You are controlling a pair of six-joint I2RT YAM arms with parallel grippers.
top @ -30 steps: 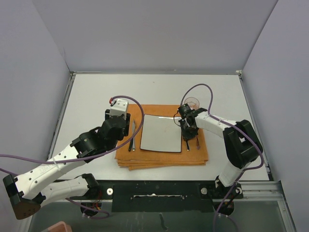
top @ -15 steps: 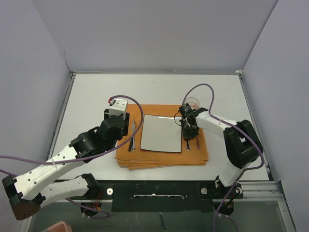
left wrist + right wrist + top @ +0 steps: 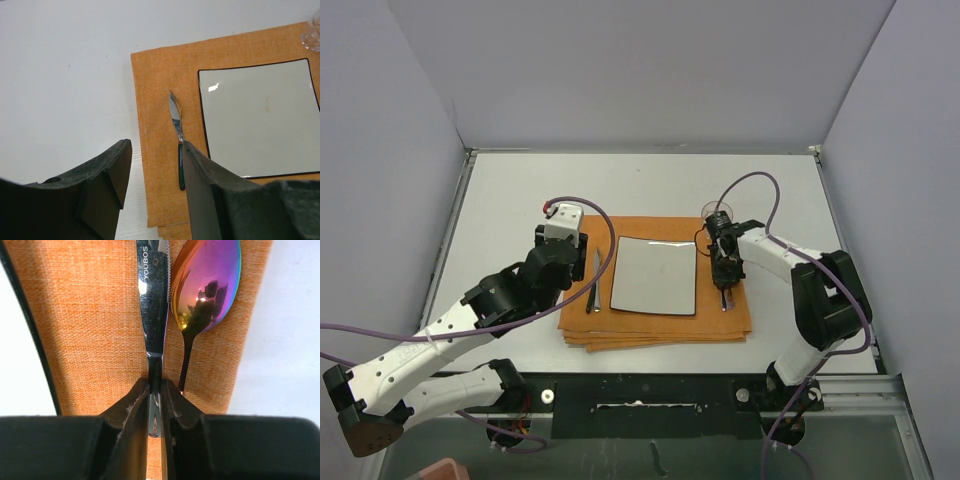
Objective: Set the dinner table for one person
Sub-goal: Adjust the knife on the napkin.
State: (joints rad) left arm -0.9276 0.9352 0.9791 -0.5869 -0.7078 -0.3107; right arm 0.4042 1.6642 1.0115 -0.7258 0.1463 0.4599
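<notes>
R fingers (image 3: 131,412) pinch knife (image 3: 154,300) beside spoon (image 3: 212,275), at cloth (image 3: 90,315) rt edge.

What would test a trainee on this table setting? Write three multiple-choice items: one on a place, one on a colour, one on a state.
1. Where does the spoon lie?
A. On the plate
B. Inside the glass
C. On the cloth, beside the knife

2. What colour is the cloth?
A. Orange
B. Blue
C. Grey

3. How is the right hand?
A. Open above the glass
B. Shut on the knife's handle
C. Shut on the spoon

Key: 1 C, the right wrist view shows the spoon on the weave next to the blade. 2 A, the cloth is orange in every view. 3 B, both fingers pinch the handle.
</notes>
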